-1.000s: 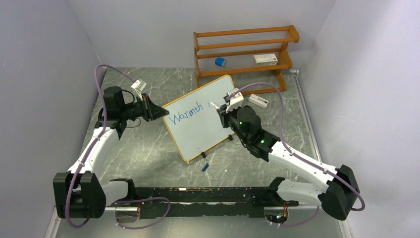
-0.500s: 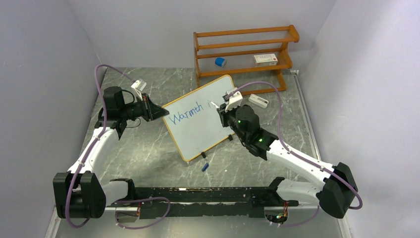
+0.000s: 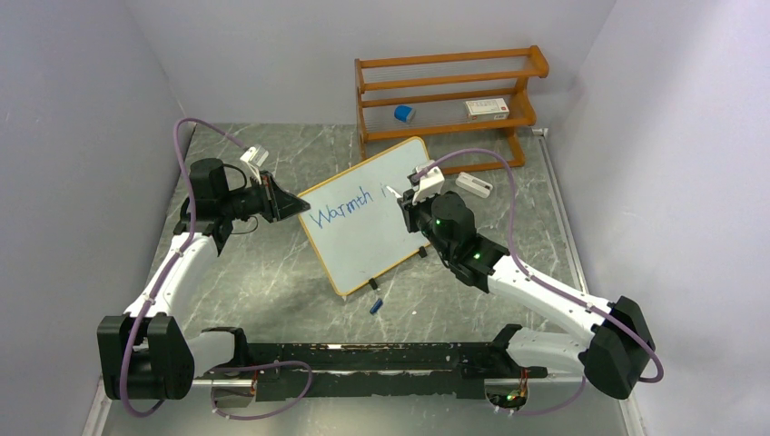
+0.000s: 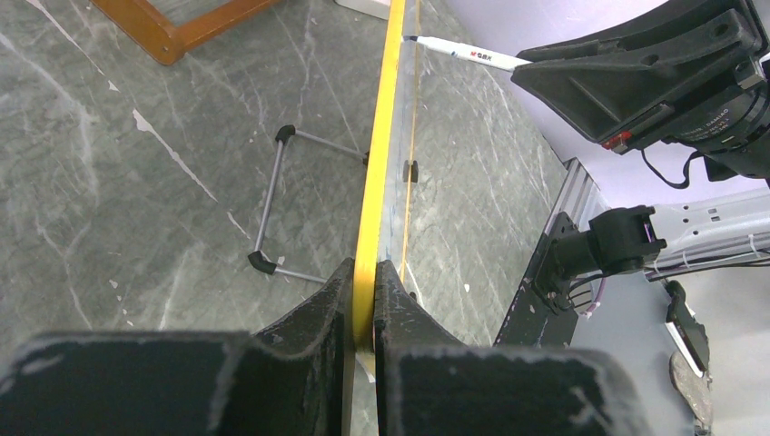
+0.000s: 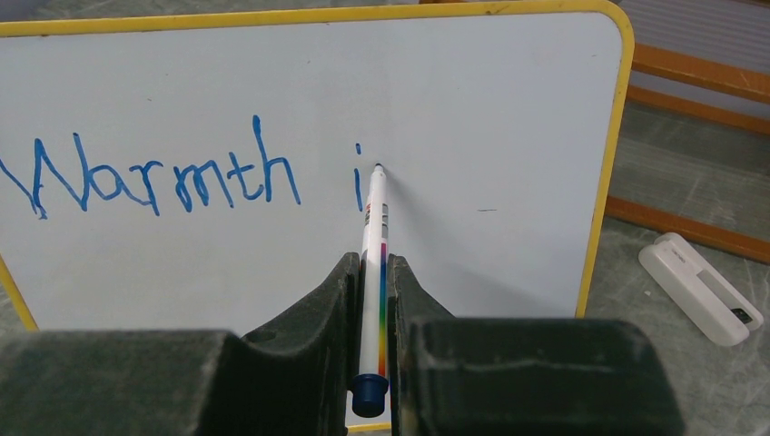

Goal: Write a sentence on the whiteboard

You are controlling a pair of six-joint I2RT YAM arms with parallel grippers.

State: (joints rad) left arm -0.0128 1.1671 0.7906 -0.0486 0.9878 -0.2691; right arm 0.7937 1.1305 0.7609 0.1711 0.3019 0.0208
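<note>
Whiteboard (image 3: 374,243), a flat, smooth, glossy white rectangle with rounded corners and a thin frame that looks orange-tan from above and yellow up close, stands tilted near the middle of the grey, marble-veined table (image 3: 272,272), propped on a thin wire stand (image 4: 270,207) with small black rubber-tipped feet. Behind it sits an orange wooden rack (image 3: 445,91) of slatted shelves holding a small blue block (image 3: 404,113) and a white box (image 3: 488,108); a white oblong case (image 5: 699,286) lies on the table just right of the board, and a small blue cap (image 3: 376,306) lies near its front corner. The left gripper (image 4: 363,272), with matte black wedge-shaped fingers, is clenched on the board's left edge. The right gripper (image 5: 374,263) is clamped on a slim white marker (image 5: 373,277) with a rainbow stripe and a dark blue end, its tip at the board's surface. The sentence (image 5: 163,177), in thin blue handwriting across the upper part of the board, reads "Warmth" followed by a lone "i", and the marker tip sits just right of that letter.
</note>
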